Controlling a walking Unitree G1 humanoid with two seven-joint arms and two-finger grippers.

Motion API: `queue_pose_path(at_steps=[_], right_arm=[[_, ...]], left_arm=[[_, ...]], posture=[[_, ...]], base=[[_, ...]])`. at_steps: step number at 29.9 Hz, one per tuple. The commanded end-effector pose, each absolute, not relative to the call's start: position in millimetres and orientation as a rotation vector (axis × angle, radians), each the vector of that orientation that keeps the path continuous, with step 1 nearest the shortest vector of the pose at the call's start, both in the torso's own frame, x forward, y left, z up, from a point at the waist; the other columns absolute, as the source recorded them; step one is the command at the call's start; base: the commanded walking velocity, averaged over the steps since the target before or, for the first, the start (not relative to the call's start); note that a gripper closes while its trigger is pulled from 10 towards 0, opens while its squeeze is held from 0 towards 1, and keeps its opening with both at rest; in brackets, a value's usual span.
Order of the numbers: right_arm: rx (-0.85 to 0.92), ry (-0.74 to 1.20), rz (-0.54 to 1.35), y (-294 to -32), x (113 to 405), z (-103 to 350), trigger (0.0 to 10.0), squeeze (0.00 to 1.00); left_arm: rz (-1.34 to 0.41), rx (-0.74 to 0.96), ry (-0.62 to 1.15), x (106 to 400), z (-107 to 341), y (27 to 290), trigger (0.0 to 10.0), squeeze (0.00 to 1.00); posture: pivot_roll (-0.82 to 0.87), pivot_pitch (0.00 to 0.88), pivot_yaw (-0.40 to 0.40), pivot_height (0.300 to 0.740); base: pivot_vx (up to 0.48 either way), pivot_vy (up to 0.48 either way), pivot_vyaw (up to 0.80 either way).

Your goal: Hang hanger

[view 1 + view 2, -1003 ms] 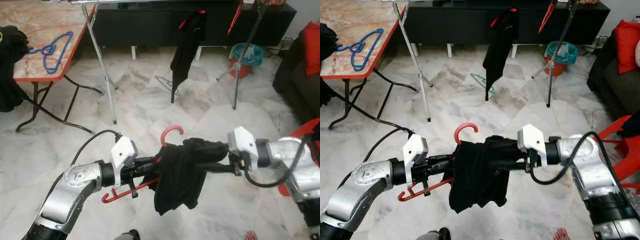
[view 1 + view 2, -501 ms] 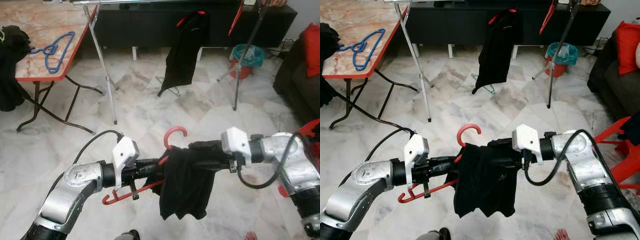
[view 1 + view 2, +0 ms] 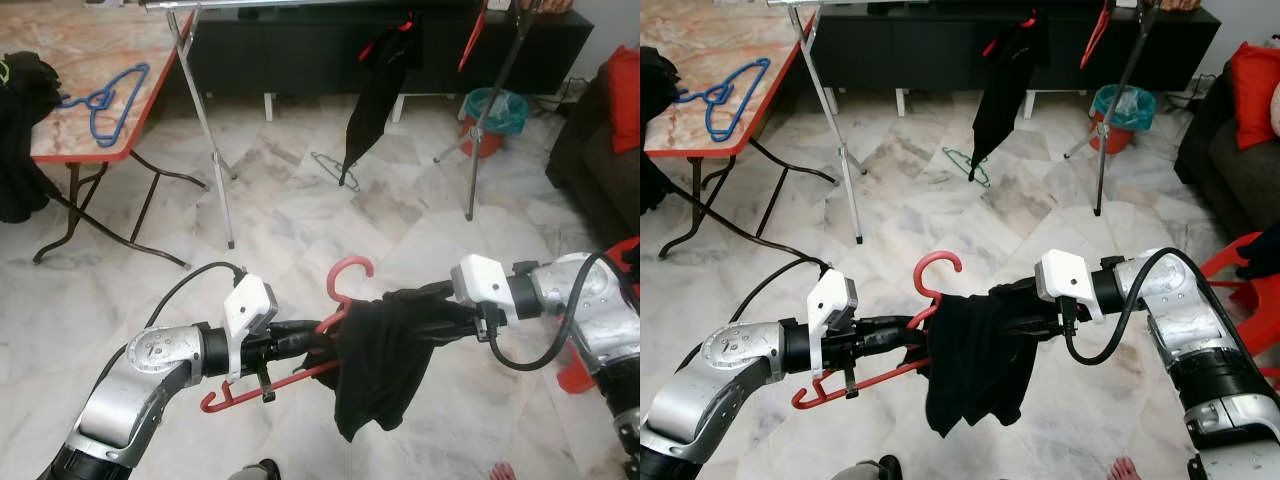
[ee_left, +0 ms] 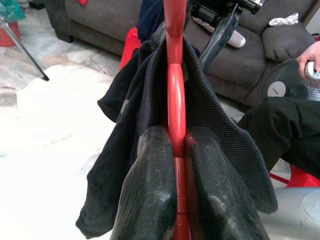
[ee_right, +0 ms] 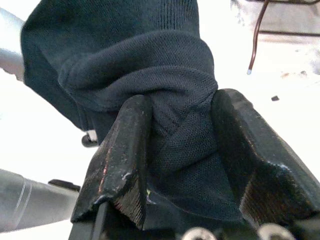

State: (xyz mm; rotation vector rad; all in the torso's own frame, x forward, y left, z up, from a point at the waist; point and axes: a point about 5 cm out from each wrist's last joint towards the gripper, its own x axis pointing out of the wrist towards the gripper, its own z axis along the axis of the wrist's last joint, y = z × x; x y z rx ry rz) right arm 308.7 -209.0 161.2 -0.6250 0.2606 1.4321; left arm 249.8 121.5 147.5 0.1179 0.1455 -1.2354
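The left tool [image 4: 176, 150] is pinched tight on the red plastic clothes hanger [image 3: 300, 372], its two black fingers [image 4: 150, 190] pressed against either side of the hanger's flat bar with no gap left. The right tool [image 5: 182, 145] stands partly open, and a bunched fold of the black knit garment [image 3: 378, 365] fills the space between its fingers, which press into the cloth on both sides. The garment is draped over the hanger between the two tools, and the hanger's hook [image 3: 936, 266] curls upward just beyond the left tool's tips.

Counted: two tools, one red hanger held, one black garment on it. Ahead of both tools stands a metal clothes rail [image 3: 200, 120] with one dark garment [image 3: 995, 85] hanging from it, a green wire hanger [image 3: 965, 163] lies on the marble floor [image 3: 290, 215], and a blue hanger [image 3: 105, 100] rests on the red-edged counter [image 3: 75, 155] beyond the left tool.

Against half a second ago, the cloth hangs narrower and more gathered, and the right tool sits slightly further from the left one.
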Motion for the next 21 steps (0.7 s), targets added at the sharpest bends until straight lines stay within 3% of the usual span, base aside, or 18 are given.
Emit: queue_pose_path(at_steps=[1,6,7,21], right_arm=[[-0.678,0.344,1.419,-216.0,307.5,150.8,10.0,0.0],[-0.633,0.334,1.419,-212.6,309.1,147.6,10.0,0.0],[-0.608,0.339,1.464,-210.8,305.0,145.5,0.0,0.0],[-0.586,0.378,1.58,-200.8,296.5,135.5,0.0,0.0]], left_arm=[[-1.254,0.134,0.045,249.4,168.7,119.4,10.0,0.0],[-1.249,0.131,0.051,249.4,167.1,120.5,10.0,0.0],[-1.243,0.128,0.047,250.2,168.4,120.6,10.0,0.0],[-1.245,0.12,0.033,250.9,174.7,121.7,10.0,0.0]], posture=[[0.02,0.165,-0.001,0.74],[0.02,0.171,0.002,0.74],[0.02,0.176,0.005,0.74],[0.03,0.186,0.011,0.74]], base=[[0.0,0.0,0.0],[0.0,0.0,0.0],[0.0,0.0,0.0],[0.0,0.0,0.0]])
